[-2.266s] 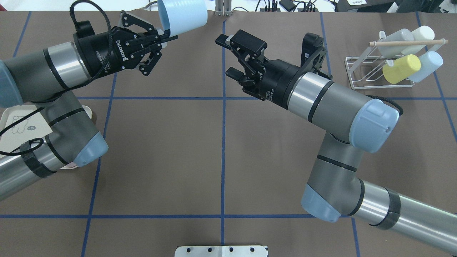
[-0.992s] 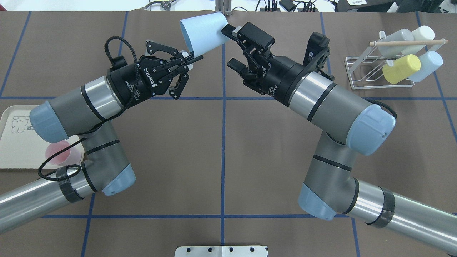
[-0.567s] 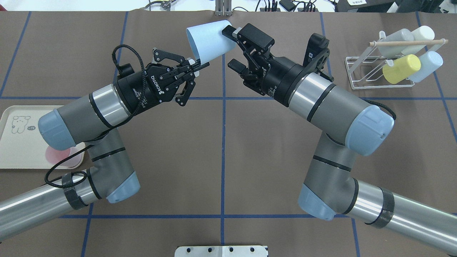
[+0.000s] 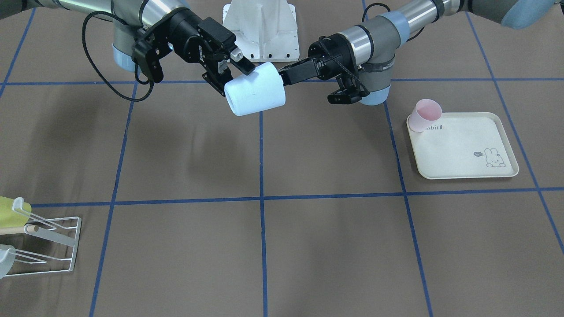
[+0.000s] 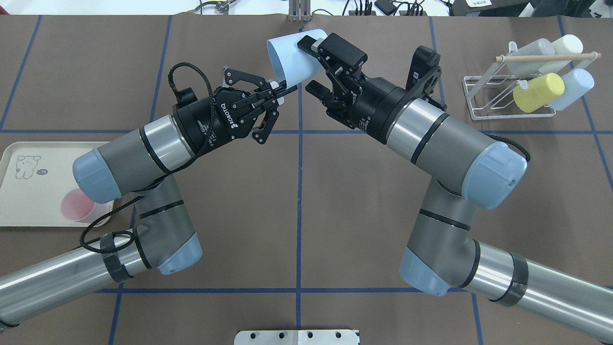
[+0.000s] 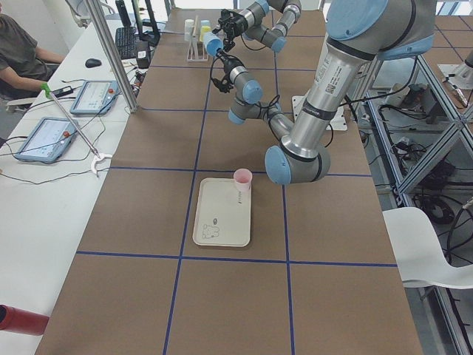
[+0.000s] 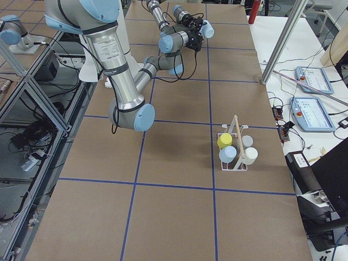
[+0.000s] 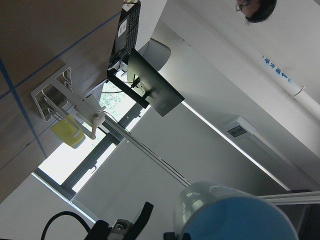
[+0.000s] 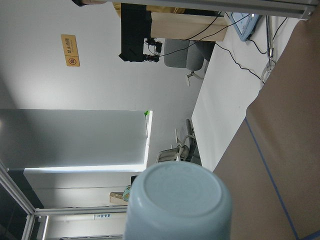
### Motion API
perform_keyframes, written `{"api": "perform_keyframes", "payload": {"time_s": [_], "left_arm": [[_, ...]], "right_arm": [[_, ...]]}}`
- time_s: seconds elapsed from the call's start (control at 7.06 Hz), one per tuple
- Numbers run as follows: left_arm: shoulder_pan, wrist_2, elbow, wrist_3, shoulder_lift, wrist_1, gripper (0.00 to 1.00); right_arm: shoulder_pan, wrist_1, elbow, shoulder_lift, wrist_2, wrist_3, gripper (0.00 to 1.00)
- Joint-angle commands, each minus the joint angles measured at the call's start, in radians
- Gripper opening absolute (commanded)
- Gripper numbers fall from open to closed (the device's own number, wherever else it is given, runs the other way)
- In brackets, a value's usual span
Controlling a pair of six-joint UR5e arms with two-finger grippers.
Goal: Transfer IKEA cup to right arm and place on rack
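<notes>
Cup (image 5: 293, 60), pale blue, hangs in mid-air: my left gripper (image 5: 281, 91) pinches its rim, and its base sits between the spread jaws of my right gripper (image 5: 313, 67). I should close the right squarely across the wall, feel it firm, and only then release the left.

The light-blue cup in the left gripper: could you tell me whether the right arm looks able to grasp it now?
Probably yes. The right gripper is open, its fingers either side of the light-blue cup near its base, with nothing between; the left gripper pinches only the rim.
</notes>
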Motion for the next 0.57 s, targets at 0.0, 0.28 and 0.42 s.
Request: {"api": "perform_keyframes", "payload": {"time_s": [0.0,0.28,0.42], "left_arm": [[0.005,0.002,0.004,0.0,-0.003,-0.002,0.0],[0.005,0.001,-0.001,0.0,-0.003,-0.003,0.0],[0.006,0.001,-0.001,0.0,-0.002,-0.005,0.0]], "right_arm": [[0.001,0.001,0.001,0.0,-0.001,0.001,1.0],[0.002,-0.001,0.0,0.0,-0.002,0.001,1.0],[0.004,-0.001,0.0,0.0,-0.002,0.001,1.0]]}}
